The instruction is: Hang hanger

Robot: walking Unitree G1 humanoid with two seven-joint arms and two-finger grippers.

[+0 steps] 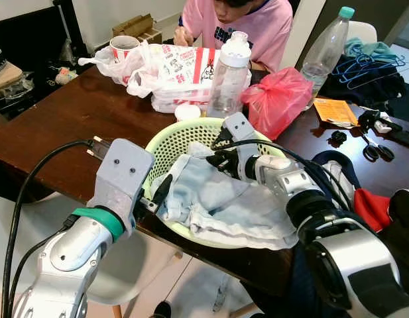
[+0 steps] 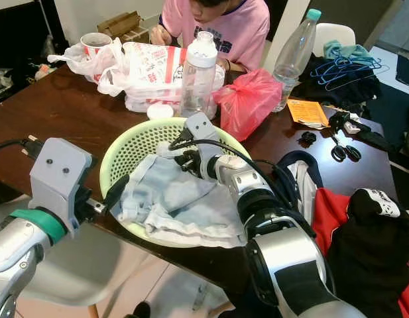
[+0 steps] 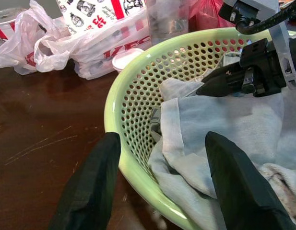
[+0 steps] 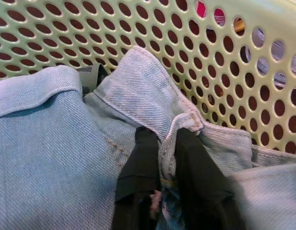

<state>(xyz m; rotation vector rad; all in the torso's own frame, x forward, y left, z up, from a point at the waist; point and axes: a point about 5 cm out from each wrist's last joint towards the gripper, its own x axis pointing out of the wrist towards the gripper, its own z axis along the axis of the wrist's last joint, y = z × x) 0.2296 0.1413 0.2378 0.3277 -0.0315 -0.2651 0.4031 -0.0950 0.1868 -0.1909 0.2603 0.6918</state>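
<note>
A pale green perforated plastic basket sits at the near edge of the dark brown wooden desk, holding a crumpled light blue denim garment. The right gripper is down inside the basket, its two black fingers pinched on a fold of the denim near the basket's far wall. The left gripper hovers at the basket's near rim, fingers spread wide, holding nothing. The blue wire hangers lie on dark clothing at the far right of the desk, well apart from both grippers. A person in a pink shirt sits across the desk.
</note>
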